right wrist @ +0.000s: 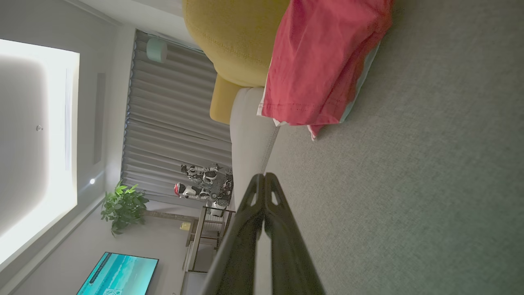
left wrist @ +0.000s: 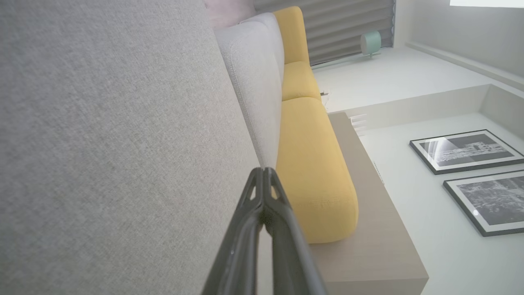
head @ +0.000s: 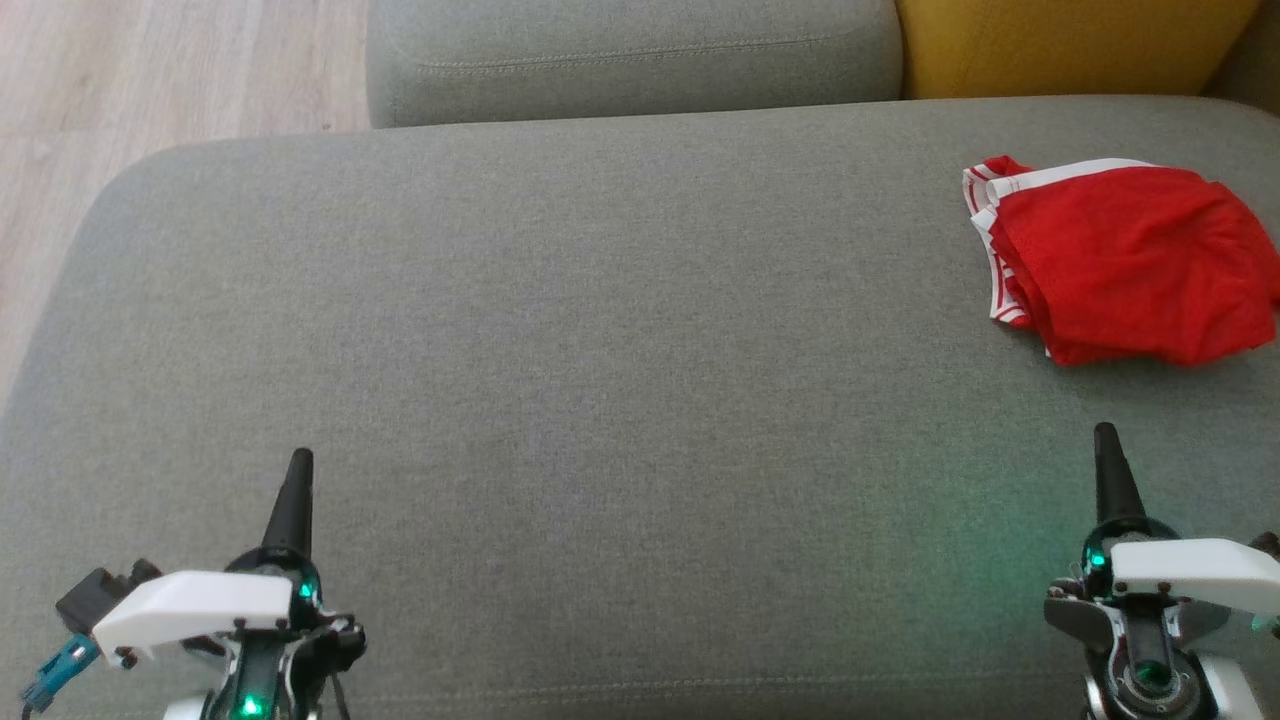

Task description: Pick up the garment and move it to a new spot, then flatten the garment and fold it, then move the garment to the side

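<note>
The garment (head: 1125,262) is a red piece of clothing with white striped trim, lying folded at the far right of the grey sofa seat (head: 600,330). The right wrist view shows the same garment (right wrist: 323,61) ahead of the fingers, resting on the grey fabric. My right gripper (head: 1105,440) hovers near the seat's front right, just short of the garment, its fingers pressed together and empty; its tips (right wrist: 264,177) meet in the right wrist view. My left gripper (head: 299,462) sits at the front left, far from the garment, shut and empty, tips together (left wrist: 265,170).
A grey back cushion (head: 630,55) and a yellow cushion (head: 1070,45) line the far edge of the seat. Wooden floor (head: 150,90) lies beyond the seat's left edge. The seat's wide middle stretch carries nothing.
</note>
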Controlling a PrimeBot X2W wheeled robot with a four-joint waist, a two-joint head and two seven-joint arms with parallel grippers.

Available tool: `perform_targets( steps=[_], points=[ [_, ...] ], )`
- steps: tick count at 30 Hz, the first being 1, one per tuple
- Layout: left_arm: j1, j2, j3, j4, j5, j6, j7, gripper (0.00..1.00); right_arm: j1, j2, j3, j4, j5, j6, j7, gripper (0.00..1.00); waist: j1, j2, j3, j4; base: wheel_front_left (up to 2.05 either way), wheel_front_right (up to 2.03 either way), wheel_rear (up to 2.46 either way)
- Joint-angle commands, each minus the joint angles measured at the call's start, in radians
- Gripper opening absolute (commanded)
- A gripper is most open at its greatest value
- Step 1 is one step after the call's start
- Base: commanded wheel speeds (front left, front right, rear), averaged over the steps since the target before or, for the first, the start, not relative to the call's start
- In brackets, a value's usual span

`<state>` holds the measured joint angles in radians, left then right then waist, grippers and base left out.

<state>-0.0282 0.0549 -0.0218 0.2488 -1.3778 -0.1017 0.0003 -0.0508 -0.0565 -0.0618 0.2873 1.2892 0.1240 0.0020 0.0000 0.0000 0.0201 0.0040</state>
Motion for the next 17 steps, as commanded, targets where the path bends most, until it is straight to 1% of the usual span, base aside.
perform_targets(
  steps=[1,17],
  points=[
    [-0.054,0.018,0.034,-0.027,-0.019,-0.009,0.009,0.00,-0.049,-0.017,0.012,-0.039,0.027,0.005,0.010,0.00,0.0000,0.0000,-0.001,0.000,0.00,0.00,0.00],
    [-0.068,0.018,0.077,-0.013,-0.166,-0.021,0.057,0.00,-0.053,-0.016,-0.009,-0.042,0.222,0.006,0.058,0.00,0.0000,0.0000,-0.011,-0.002,0.00,0.00,0.00]
  ],
)
